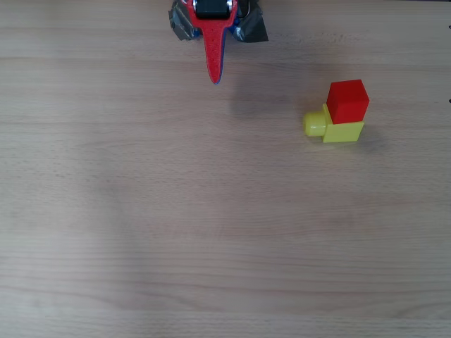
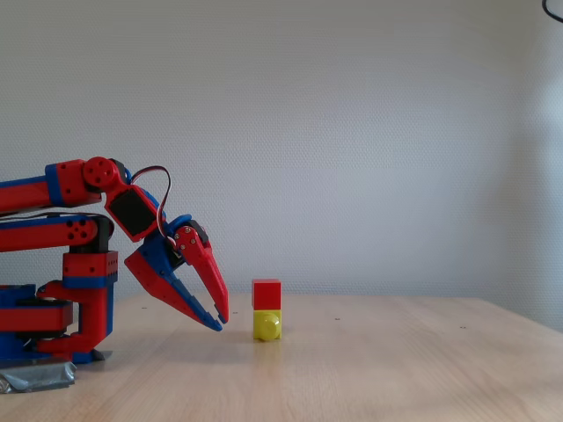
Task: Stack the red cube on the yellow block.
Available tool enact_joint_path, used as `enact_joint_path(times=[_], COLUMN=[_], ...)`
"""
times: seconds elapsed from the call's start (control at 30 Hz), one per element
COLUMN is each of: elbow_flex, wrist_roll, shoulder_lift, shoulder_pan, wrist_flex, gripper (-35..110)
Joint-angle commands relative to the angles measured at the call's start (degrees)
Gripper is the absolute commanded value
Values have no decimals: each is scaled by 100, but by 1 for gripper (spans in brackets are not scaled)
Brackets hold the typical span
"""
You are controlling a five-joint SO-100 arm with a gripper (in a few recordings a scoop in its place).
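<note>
A light wooden table [image 1: 176,225] with fine grain running left to right in the overhead view carries everything. Directly on it sits a small bright yellow cube-shaped block [image 1: 343,131] with a rounded knob; in the overhead view it lies in the upper right part of the table, the knob pointing left. In the fixed view the yellow block [image 2: 266,325] rests flat on the tabletop near the middle, its knob facing the camera. At the left of the fixed view the red and blue arm base [image 2: 53,325] stands on the table, with a patch of grey tape [image 2: 35,376] stuck to the wood at its foot. The tape [image 1: 254,28] shows at the top edge in the overhead view.
</note>
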Motion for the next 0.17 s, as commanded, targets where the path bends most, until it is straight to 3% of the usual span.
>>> enact_joint_path(times=[0.0, 0.13], elbow_flex=[-149, -149], wrist_roll=[44, 44], shoulder_lift=[105, 105], shoulder_pan=[-26, -26], wrist_flex=[53, 53], gripper=[0, 0])
